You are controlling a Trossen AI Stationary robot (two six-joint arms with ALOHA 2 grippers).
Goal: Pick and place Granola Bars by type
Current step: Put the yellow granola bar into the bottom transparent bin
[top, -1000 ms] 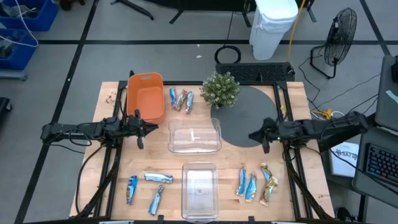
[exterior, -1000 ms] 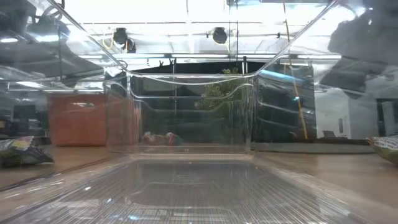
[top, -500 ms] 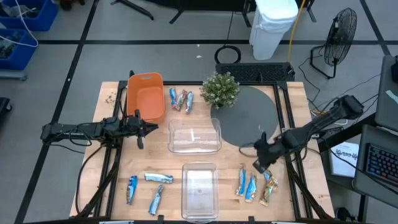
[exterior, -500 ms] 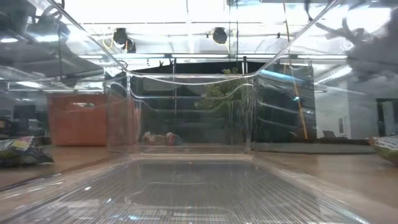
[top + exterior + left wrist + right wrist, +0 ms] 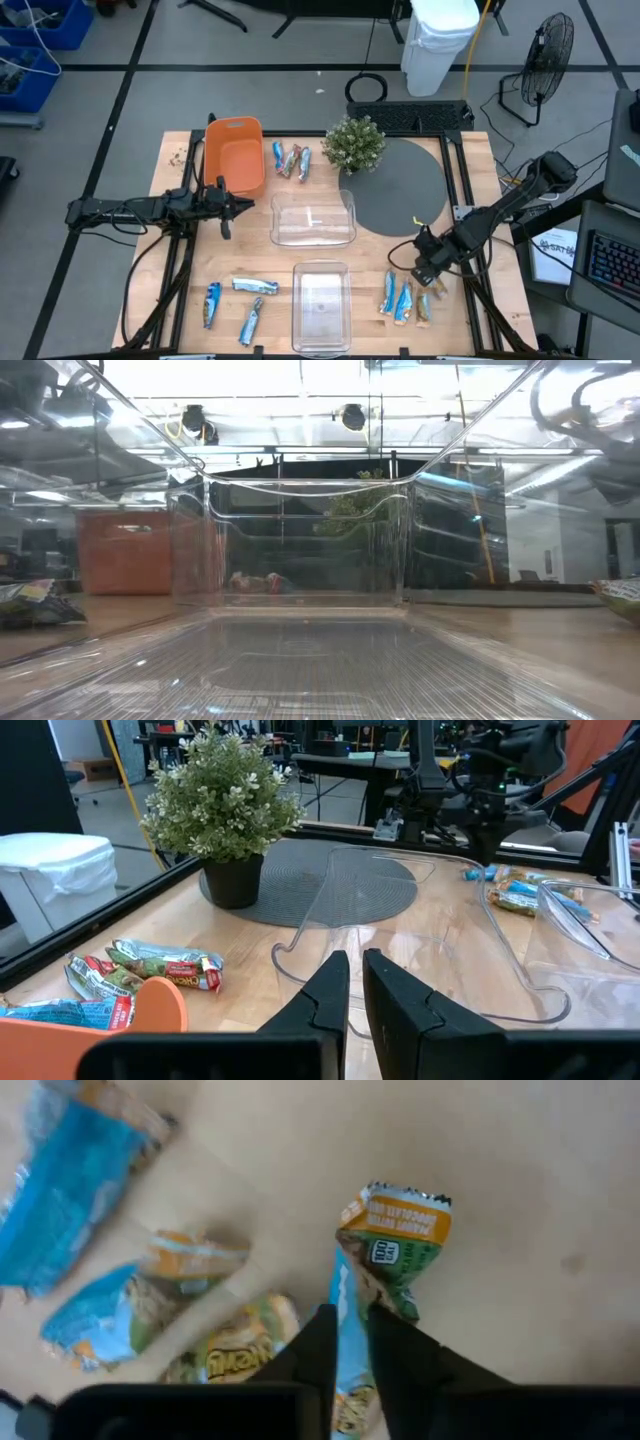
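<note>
High view: a pale wooden worktop (image 5: 190, 285) carries the foil-wrapped granola bars in three groups. Three bars, blue and reddish (image 5: 290, 160), lie between an orange plastic bin (image 5: 233, 155) and a small potted green plant (image 5: 354, 144) at the far edge. Three blue-and-silver bars (image 5: 237, 303) lie at the near left. A cluster of blue and gold-green bars (image 5: 403, 298) lies at the near right. Two clear plastic bins stand at centre, one farther (image 5: 313, 218) and one nearer (image 5: 320, 307). A dark round mat (image 5: 402, 187) lies beside the plant.

The right gripper (image 5: 428, 272) is lowered over the near-right cluster, directly above its bars. In the right wrist view its fingers (image 5: 405, 1350) stand close together at a blue, green and orange wrapped bar (image 5: 397, 1235). Whether the jaws have clamped it cannot be told. Other blue and tan wrappers (image 5: 85, 1200) lie just beside it.

The left gripper (image 5: 226, 207) waits between the orange bin and the farther clear bin. In the left wrist view its jaws are nearly pressed together, a thin gap showing, with nothing between them.

Low view: the nearer clear bin's wall (image 5: 305, 540) fills the frame.
</note>
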